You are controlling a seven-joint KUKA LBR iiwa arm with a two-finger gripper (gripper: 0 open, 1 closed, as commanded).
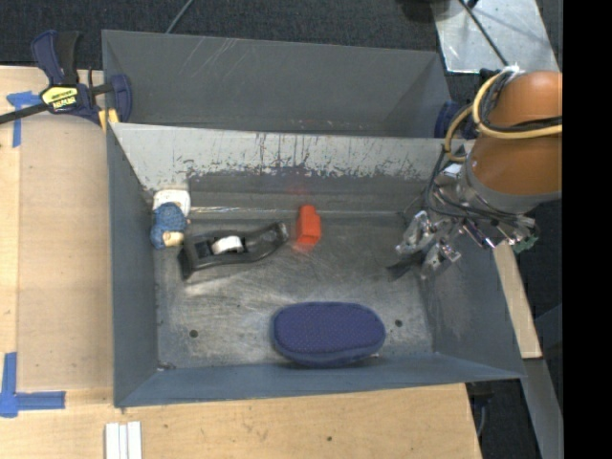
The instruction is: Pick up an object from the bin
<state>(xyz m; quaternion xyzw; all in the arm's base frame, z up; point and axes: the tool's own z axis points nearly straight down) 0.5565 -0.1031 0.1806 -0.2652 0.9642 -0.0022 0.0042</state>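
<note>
My gripper (413, 256) hangs over the right end of the bin floor, close to the right wall, with nothing between its fingers. The fingers stand a little apart. An orange block (308, 227) stands to its left near the back wall. A dark blue oval cushion (328, 332) lies at the front of the bin, below and left of the gripper. Further left lies a black tape dispenser (232, 247) with a white roll in it.
A small blue and cream figure (168, 221) sits at the far left of the bin floor by the back wall. The arm with its orange cover comes in over the bin's right rim.
</note>
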